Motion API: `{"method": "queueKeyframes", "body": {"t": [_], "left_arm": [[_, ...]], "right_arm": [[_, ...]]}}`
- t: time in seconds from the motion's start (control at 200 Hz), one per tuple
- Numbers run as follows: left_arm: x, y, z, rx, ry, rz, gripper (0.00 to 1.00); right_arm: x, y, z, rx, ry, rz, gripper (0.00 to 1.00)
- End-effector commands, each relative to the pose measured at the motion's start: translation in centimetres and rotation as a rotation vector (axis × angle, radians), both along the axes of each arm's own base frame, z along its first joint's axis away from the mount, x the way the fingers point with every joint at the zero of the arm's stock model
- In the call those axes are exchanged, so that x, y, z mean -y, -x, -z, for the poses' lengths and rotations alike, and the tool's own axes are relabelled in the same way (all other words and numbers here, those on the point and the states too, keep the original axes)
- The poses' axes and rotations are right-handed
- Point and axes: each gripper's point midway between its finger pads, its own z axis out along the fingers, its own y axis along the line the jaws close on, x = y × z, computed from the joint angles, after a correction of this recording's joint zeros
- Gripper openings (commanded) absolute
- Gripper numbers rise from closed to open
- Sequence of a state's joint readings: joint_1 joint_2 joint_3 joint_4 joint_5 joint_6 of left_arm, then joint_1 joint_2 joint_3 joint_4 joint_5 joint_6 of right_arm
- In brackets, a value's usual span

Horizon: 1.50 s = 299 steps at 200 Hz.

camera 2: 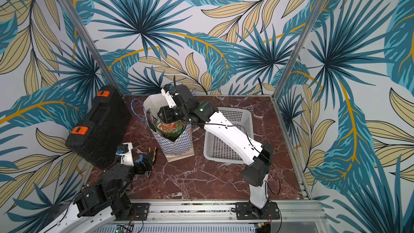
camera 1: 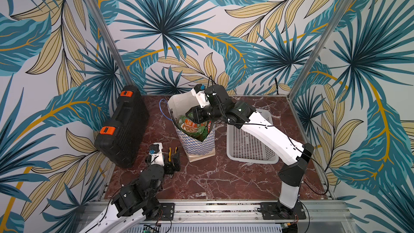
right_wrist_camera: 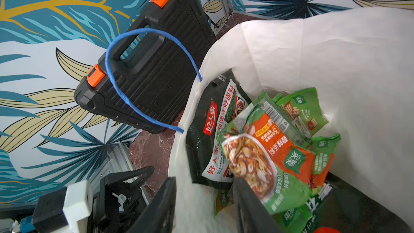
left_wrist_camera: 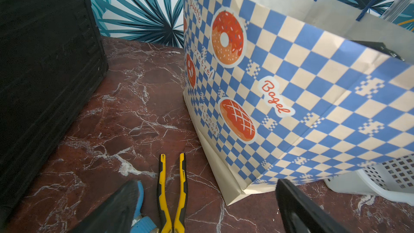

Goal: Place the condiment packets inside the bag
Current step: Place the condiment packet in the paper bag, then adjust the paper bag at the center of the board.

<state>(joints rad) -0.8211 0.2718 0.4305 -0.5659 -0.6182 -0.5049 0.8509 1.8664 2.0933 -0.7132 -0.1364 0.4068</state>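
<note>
The right claw point(right_wrist_camera: 205, 183), jaws apart, hangs at the mouth of the bag point(right_wrist_camera: 336, 52), the packets point(right_wrist_camera: 268, 153) heaped just beneath. Neither finger point(right_wrist_camera: 160, 200) seems outside the paper wall; lifting away should not snag it or topple the bag.
</note>
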Motion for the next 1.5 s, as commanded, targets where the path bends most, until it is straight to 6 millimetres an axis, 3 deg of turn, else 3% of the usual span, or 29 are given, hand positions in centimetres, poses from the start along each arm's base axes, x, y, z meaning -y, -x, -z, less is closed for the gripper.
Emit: {"method": "queueKeyframes", "body": {"t": [0.0, 0.185, 0.295, 0.471, 0.496, 0.706, 0.926, 1.006, 1.242, 1.437, 1.492], "left_arm": [[-0.5, -0.1, 0.7, -0.002, -0.024, -0.027, 1.00], [-1.2, -0.1, 0.2, 0.005, 0.011, -0.075, 1.00], [-1.8, 0.2, -1.3, 0.005, 0.078, -0.108, 1.00], [-2.9, 0.5, -5.1, 0.050, 0.147, -0.152, 1.00], [-3.1, 0.5, -5.7, 0.056, 0.144, -0.161, 1.00], [-3.4, -0.3, -11.6, 0.082, 0.070, -0.203, 1.00], [-0.9, -3.2, -17.3, 0.038, 0.005, -0.186, 1.00], [-0.7, -4.8, -18.4, 0.000, -0.015, -0.194, 1.00], [-3.4, -8.9, -19.8, -0.097, 0.083, -0.223, 1.00], [-2.3, -13.5, -18.3, -0.216, 0.211, -0.104, 1.00], [-2.1, -14.5, -18.1, -0.228, 0.260, -0.075, 0.94]], "right_arm": [[2.0, 1.6, -3.4, 0.063, -0.019, -0.012, 0.49], [4.2, 2.6, -5.1, 0.105, -0.005, 0.008, 0.56], [5.9, 2.6, -5.9, 0.129, 0.016, 0.040, 0.61], [8.0, 2.4, -6.3, 0.132, 0.033, 0.080, 0.67], [9.2, 1.3, -6.4, 0.131, 0.035, 0.117, 0.68], [11.5, 0.0, -6.0, 0.115, 0.033, 0.177, 0.74], [13.0, -1.9, -5.9, 0.089, 0.008, 0.223, 0.83], [13.2, -2.9, -6.0, 0.075, -0.014, 0.232, 0.86], [12.1, -5.5, -6.0, 0.024, -0.070, 0.187, 0.87], [11.6, -8.1, -4.5, -0.030, -0.062, 0.192, 0.85], [11.7, -8.6, -4.1, -0.043, -0.066, 0.198, 0.81]]}}
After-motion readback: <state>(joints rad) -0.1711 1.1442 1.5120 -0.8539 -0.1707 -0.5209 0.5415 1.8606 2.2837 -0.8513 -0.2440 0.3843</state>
